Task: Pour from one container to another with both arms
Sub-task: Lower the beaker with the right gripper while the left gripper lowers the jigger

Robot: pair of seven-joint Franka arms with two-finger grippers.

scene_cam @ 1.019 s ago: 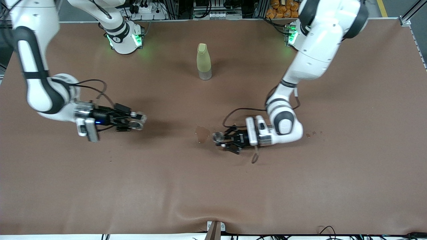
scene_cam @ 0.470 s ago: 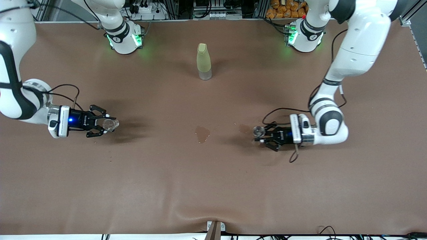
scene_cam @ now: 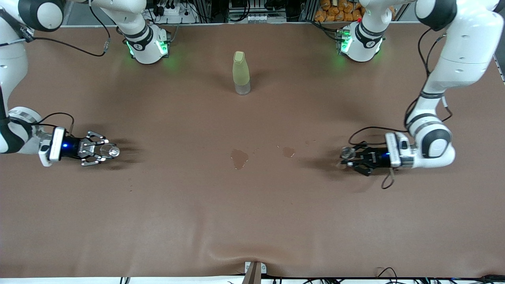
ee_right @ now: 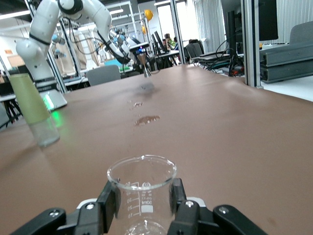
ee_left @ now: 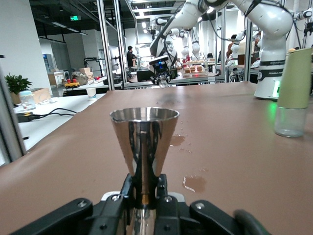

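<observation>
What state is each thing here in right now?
Glass cup: upright, empty, held by the right gripper.
Metal cup: upright, held by the left gripper.
Bottle: standing, capped.
Table: wet spots near its middle.

The left arm (scene_cam: 453,59) is reaching down from its base, its wrist bent so that the left end effector (scene_cam: 347,156) is lying level, low over the tabletop (scene_cam: 252,221) at its own end. Its fingers (ee_left: 128,188) are clamped on the waist of a metal cup (ee_left: 144,142). The right arm (scene_cam: 12,79) is mirroring it at its own end, the right end effector (scene_cam: 106,151) level, fingers (ee_right: 108,200) gripping an upright glass cup (ee_right: 142,188).
</observation>
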